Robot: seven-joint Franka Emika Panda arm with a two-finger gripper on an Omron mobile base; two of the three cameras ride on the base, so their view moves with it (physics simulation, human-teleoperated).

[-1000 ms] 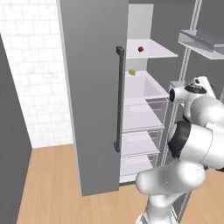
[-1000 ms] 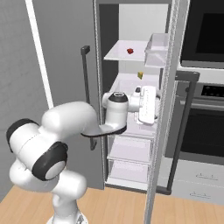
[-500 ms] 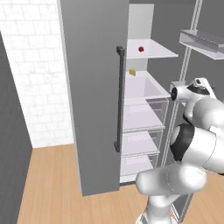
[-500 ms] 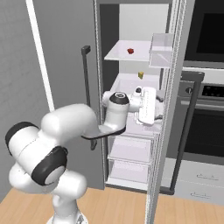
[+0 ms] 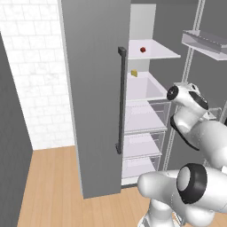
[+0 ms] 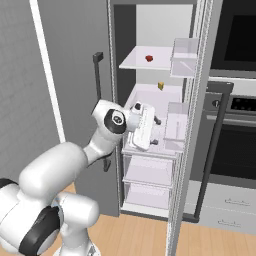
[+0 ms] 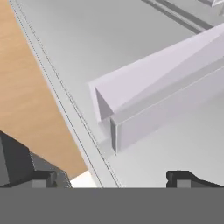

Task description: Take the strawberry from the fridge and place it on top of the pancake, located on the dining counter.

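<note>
Fingers [image 7: 186,177] of the gripper [image 6: 154,131] are spread wide and empty in front of the open fridge [image 6: 200,75], the strawberry [image 6: 149,58] is seen at 12 o'clock on the top shelf [image 6: 137,64], above the yellow piece [image 6: 161,86].

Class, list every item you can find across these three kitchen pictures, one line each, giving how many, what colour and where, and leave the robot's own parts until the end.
tall grey fridge: one, grey, door swung open, white shelves and drawers inside
tiny dark red strawberry: one, dark red, on the top white shelf
small yellow wedge-like piece: one, yellow, on the shelf below the strawberry
long dark bar handles: two, one on each fridge door, dark grey, upright
clear door bins: at least two, translucent, on the right-hand door
black-fronted wall oven: one, black, right of the fridge
white tiled wall: one, white, left of the fridge
wooden floor: light brown, below
white robot arm: one, white with dark joints
two-finger gripper: one, open, holding nothing, in front of the middle shelves
</note>
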